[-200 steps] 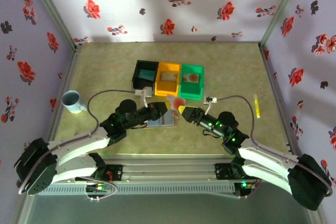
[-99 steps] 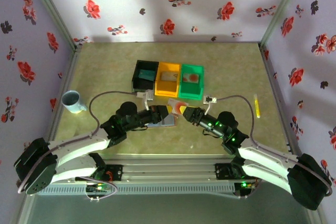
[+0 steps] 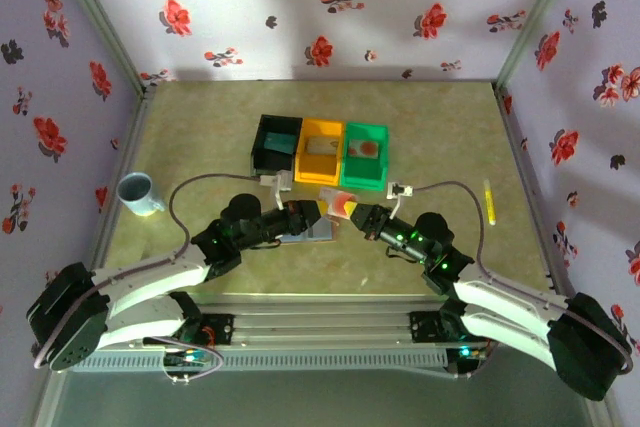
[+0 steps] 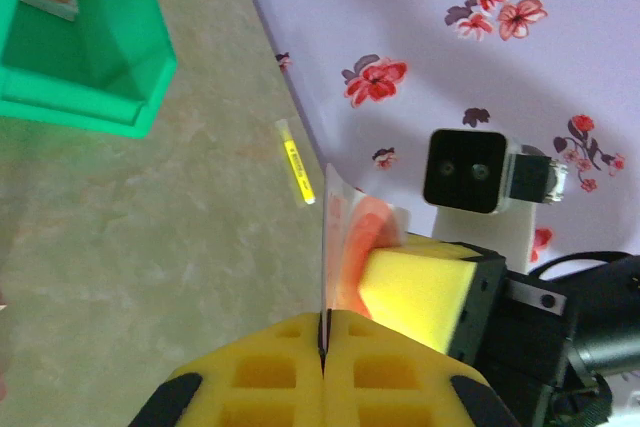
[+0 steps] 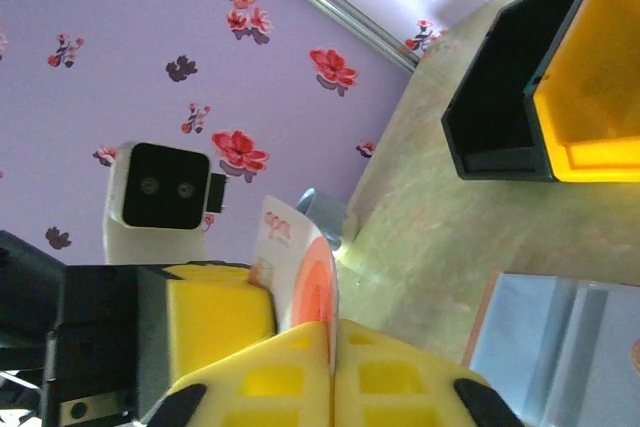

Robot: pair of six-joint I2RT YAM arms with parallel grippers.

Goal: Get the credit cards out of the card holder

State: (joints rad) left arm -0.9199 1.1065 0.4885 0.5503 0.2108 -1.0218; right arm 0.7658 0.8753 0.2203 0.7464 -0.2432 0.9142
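Lying open on the table [image 3: 200, 117], blue-grey inside up: the card holder [image 3: 305, 231]. Just above the card holder's far right corner, apart from it and standing on edge: a pale card [image 3: 341, 199] with an orange-red spot.

Pinching that card from the card holder's left side, yellow pads pressed together on one edge: the left gripper [image 3: 321, 209]. Pinching the same card from the card holder's right side, pads likewise closed on it: the right gripper [image 3: 350, 211].

From the left wrist, the card's thin edge wedged in the seam between the left gripper's pads, with the other gripper's yellow pad flat against the card's face.

Beyond the card holder, in a row touching side by side: a black bin [image 3: 268, 160], an orange bin [image 3: 322, 176] and a green bin [image 3: 362, 180], the last two each holding a flat item too small to identify.

Well to the card holder's left, a blue mug [image 3: 137, 194]; well to its right, a yellow pen [image 3: 490, 202].
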